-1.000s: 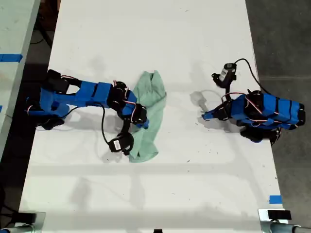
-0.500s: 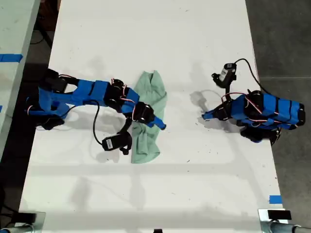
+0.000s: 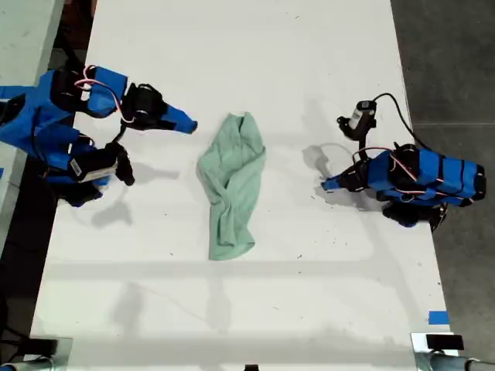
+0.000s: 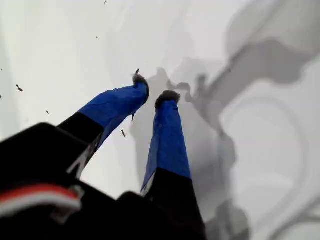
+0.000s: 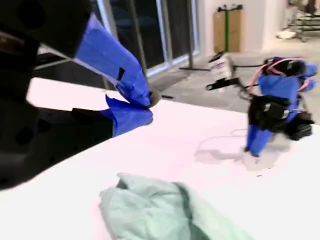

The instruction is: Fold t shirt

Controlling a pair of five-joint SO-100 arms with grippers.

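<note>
At the exterior view's left, my second gripper (image 3: 186,122) is raised above the white table (image 3: 247,62), its blue tip pointing toward the exterior view's right. It is well clear of the cloth. In the second wrist view its two blue fingers (image 5: 127,117) meet at their tips, closed on nothing, with the fabric lying on the table below them.

Near the middle of the table lies the t shirt (image 3: 230,185), free of both grippers. It is pale mint green, soft and thin, gathered into one long narrow bundle that runs from the exterior view's top toward its bottom. The upper end is blunt and notched, with a dark crease down its centre. About halfway along, a diagonal fold crosses the bundle and the cloth bulges toward the exterior view's left. The lower end is narrower and squared off. The second wrist view shows the same t shirt (image 5: 165,210) as rumpled, with soft ridges rather than flat layers.

Toward the exterior view's right, my first gripper (image 3: 328,185) sits low at the table, pointing toward the t shirt but well apart from it. In the first wrist view my first gripper (image 4: 154,87) has its dark tips barely parted, a thin gap between them, with nothing held and only bare table and shadows beneath
</note>
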